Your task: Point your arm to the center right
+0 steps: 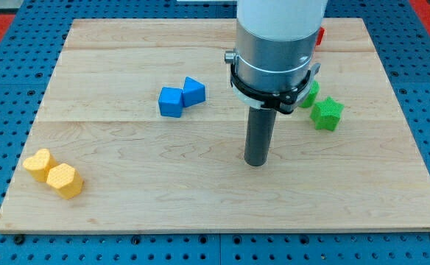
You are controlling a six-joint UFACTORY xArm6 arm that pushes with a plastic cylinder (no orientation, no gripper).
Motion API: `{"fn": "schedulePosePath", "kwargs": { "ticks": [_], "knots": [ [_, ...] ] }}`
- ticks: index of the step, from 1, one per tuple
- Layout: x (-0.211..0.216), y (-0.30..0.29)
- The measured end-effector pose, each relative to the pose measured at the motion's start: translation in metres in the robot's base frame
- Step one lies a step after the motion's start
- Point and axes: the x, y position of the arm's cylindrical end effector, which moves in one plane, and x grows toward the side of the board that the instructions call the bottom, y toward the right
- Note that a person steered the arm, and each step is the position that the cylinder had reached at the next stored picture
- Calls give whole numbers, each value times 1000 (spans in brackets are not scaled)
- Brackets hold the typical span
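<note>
Blue blocks: two, a blue cube (170,102) and a blue angular block (194,91), touching each other, left of the middle of the surface and a little toward the far side.
Yellow blocks: two, a yellow heart-shaped block (37,163) and a yellow hexagonal block (65,180), touching, at the near left corner.
Green blocks: two, a green star-shaped block (326,114) right of the arm, and a second green block (310,95) just beyond it, partly hidden by the arm's collar, so its shape cannot be told.
Red block: one red block (320,35), only a sliver showing at the far edge behind the arm; shape cannot be told.
Arm pose: the white and grey arm body (277,44) comes down from the far top of the view, upright, ending in a dark rod.
Tip: the tip (255,163) rests on the wooden surface (127,213) slightly right of centre, touching no block.
Hand: the arm carries no hand, only the rod, so there is no wide or narrow state to tell.
Center right: the surface's centre-right area lies right of the tip, near side of the green star-shaped block.
In the way: the two green blocks sit right of and beyond the tip, apart from it.
Surroundings: a blue pegboard (9,147) borders the surface.
</note>
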Motion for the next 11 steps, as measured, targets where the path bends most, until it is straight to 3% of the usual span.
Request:
{"fn": "schedulePosePath", "kwargs": {
  "ticks": [2, 4, 6, 11],
  "knots": [
    [1, 90],
    [-7, 130],
    [-52, 219],
    [-79, 202]
  ]
}}
